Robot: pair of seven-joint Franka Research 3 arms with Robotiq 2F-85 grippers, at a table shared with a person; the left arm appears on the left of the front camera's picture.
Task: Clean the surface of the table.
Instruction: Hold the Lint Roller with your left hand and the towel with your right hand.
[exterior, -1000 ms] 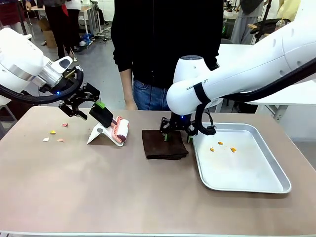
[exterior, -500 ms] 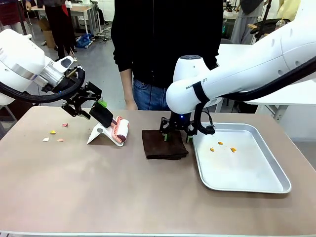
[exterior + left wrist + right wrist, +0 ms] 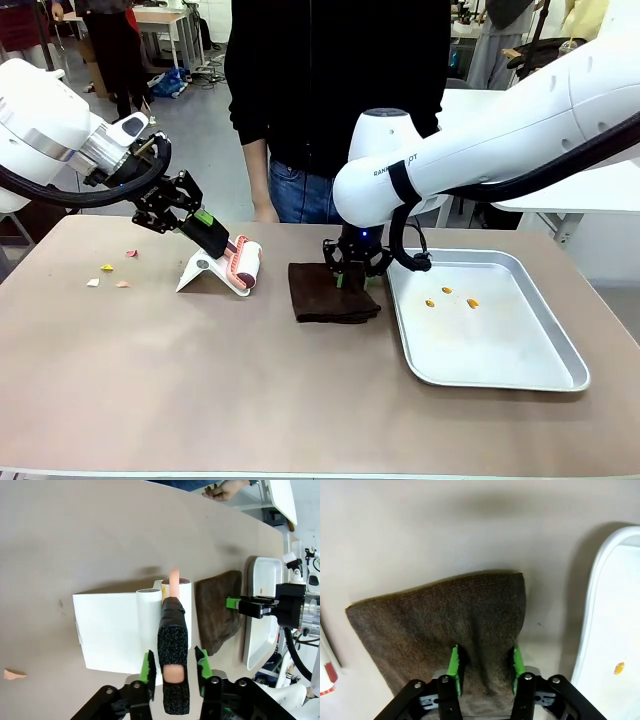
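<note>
1. Front view: table (image 3: 200,380) spans the foreground; four scraps (image 3: 106,268) lie near its left edge.
2. Left gripper (image 3: 198,215) flanks the handle (image 3: 172,630) of one lint roller (image 3: 243,264) on one white stand (image 3: 205,270); clamped or not, I cannot tell.
3. Right gripper (image 3: 348,278) is closing on one brown cloth (image 3: 325,300), mid-table.
4. One tray (image 3: 500,375), right edge, holds three orange bits (image 3: 447,291).

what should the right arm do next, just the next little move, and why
Probably finish closing the fingers on the cloth. The right gripper is closing its fingers on a bunched fold at the cloth's edge, and the rest lies flat beside the tray. Closing fully would secure the grip before wiping toward the scraps on the robot's left.
</note>
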